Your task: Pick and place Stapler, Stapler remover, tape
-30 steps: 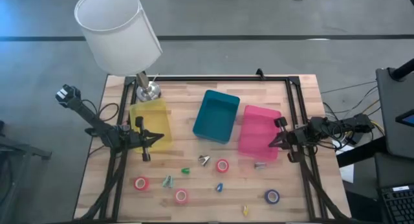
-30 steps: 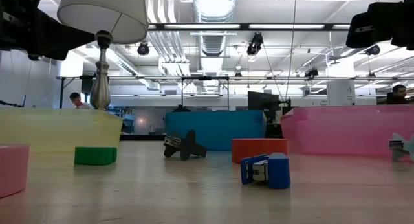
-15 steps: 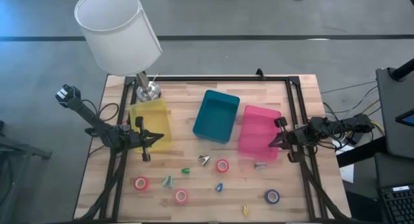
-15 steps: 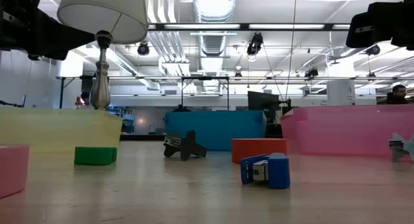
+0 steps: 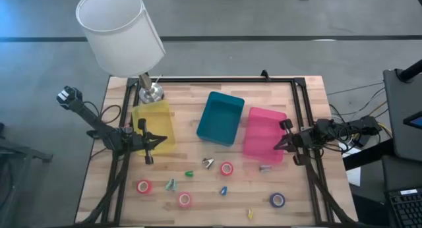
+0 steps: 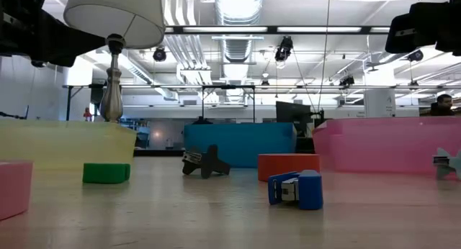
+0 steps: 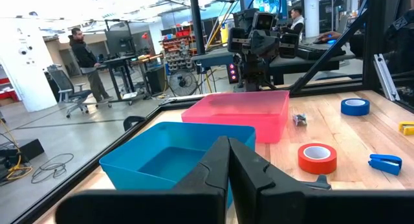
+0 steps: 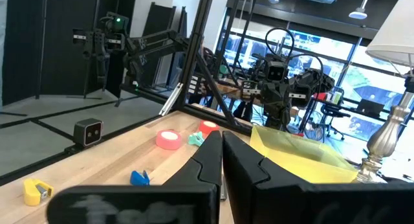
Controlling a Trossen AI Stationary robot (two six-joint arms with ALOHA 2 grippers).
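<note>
Pink tape roll (image 6: 13,188) cut off, low view

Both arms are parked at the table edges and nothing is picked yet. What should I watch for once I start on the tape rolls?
The teal stapler remover lies close beside one red tape roll, so a grasp there may knock it. The lamp overhangs the yellow bin, near the left gripper; a high lift might clip the shade. The blue tape roll sits near the table's front edge and may get pushed off.
</note>
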